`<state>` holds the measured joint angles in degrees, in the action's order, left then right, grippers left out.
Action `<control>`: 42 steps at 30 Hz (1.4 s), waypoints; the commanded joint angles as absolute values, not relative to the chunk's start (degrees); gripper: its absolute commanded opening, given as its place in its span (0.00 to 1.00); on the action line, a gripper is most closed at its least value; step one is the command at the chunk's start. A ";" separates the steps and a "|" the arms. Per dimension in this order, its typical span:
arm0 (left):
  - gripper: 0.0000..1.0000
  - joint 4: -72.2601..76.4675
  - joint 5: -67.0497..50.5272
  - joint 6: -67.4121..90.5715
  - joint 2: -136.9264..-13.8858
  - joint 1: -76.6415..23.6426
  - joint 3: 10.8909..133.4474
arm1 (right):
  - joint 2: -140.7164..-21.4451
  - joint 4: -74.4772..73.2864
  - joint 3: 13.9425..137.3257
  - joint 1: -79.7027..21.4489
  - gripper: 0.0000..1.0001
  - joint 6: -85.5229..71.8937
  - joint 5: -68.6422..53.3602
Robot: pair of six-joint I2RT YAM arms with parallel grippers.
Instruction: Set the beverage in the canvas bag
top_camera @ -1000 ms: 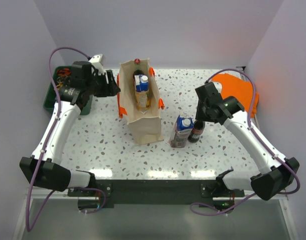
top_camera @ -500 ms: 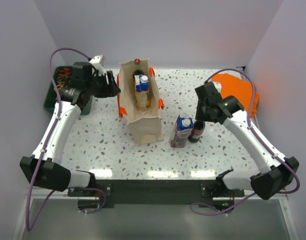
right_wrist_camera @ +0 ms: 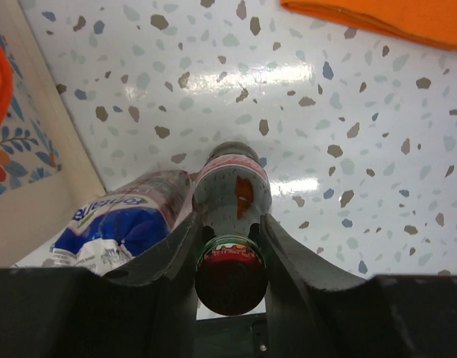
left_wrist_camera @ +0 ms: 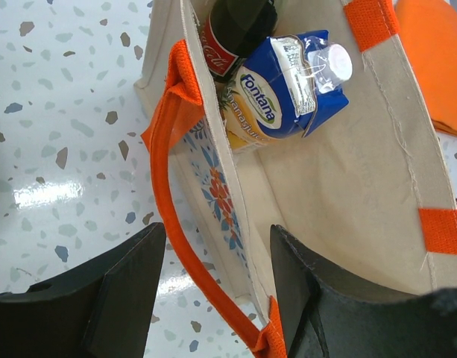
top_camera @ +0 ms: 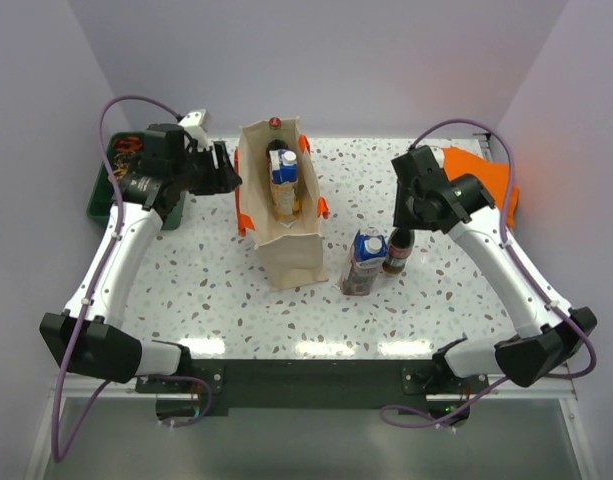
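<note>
The canvas bag [top_camera: 286, 240] stands open at centre-left with a cola bottle [left_wrist_camera: 232, 33] and a blue Fontana carton [left_wrist_camera: 288, 82] inside. My left gripper [top_camera: 226, 176] is open. Its jaws are just outside the bag's left wall, by the orange handle [left_wrist_camera: 176, 224]. A dark cola bottle [top_camera: 397, 254] stands right of a second blue carton [top_camera: 364, 262]. My right gripper [top_camera: 407, 225] is shut on this bottle's neck, just below the red cap [right_wrist_camera: 230, 257]. The bottle's body [right_wrist_camera: 232, 186] hangs down beside the carton [right_wrist_camera: 116, 224].
A folded orange cloth [top_camera: 481, 180] lies at the back right and shows in the right wrist view [right_wrist_camera: 392, 19]. A green bin [top_camera: 104, 195] with small items sits at the far left. The bag's side [right_wrist_camera: 27, 149] is just left of the carton.
My right wrist has shifted a little up and toward the back with the bottle in its grip. The left arm and the bag have not moved.
</note>
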<state>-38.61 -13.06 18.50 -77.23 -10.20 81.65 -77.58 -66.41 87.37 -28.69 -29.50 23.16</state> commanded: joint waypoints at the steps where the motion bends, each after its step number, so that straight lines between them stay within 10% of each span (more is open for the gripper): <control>1: 0.63 -36.47 -13.89 19.25 -75.85 -10.37 81.30 | -76.72 -63.37 95.08 -28.56 0.00 -27.34 27.33; 42: 0.63 -35.95 -18.02 17.75 -75.67 -10.37 78.75 | -91.84 -74.27 138.33 -28.48 0.00 -22.85 23.91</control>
<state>-38.20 -16.49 18.44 -77.12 -10.20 79.15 -92.71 -79.31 132.09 -28.53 -23.92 24.14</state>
